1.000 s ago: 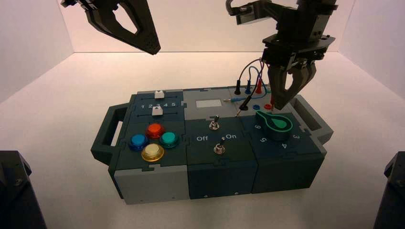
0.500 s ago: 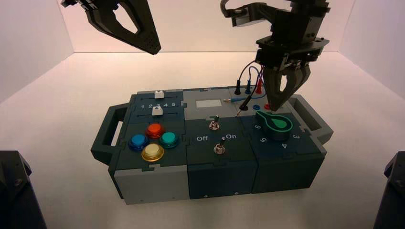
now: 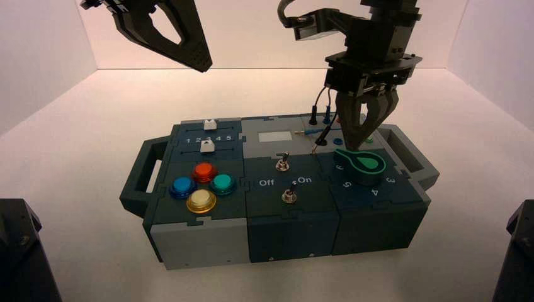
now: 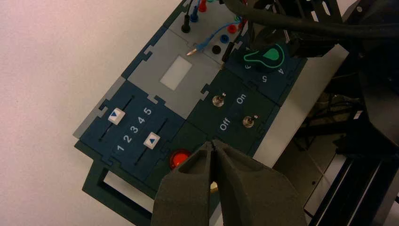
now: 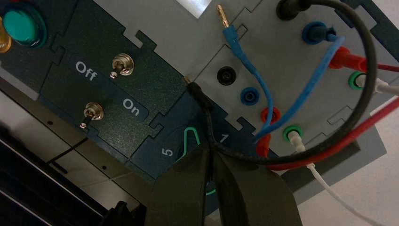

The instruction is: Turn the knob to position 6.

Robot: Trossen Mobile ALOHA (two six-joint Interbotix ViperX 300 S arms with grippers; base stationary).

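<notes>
Green-faced and dark teal, the knob [image 3: 362,165] sat on the right-hand block of the box [image 3: 208,239], which stood on the white tabletop [image 3: 75,163]. Its pointed tip lay toward the box's middle, close by the printed 6 [image 3: 340,167] of the dial arc, so its long axis ran roughly across the box. You had the right gripper [image 3: 360,139] pushing against the back side of the knob, among the patch wires [image 5: 329,66]. In the right wrist view its jaws were pressed nearly together, only a thin slit between them, with the knob's green outline [image 5: 190,139] showing just beyond the tips. Whether the tip sat exactly on the 6 could not be told from these views. The left gripper [image 4: 214,162] was parked high over the box's left end, jaws closed on nothing. Judgement: the right arm was much the nearer; any further turn could be made by pushing the knob's side with the closed jaws.
</notes>
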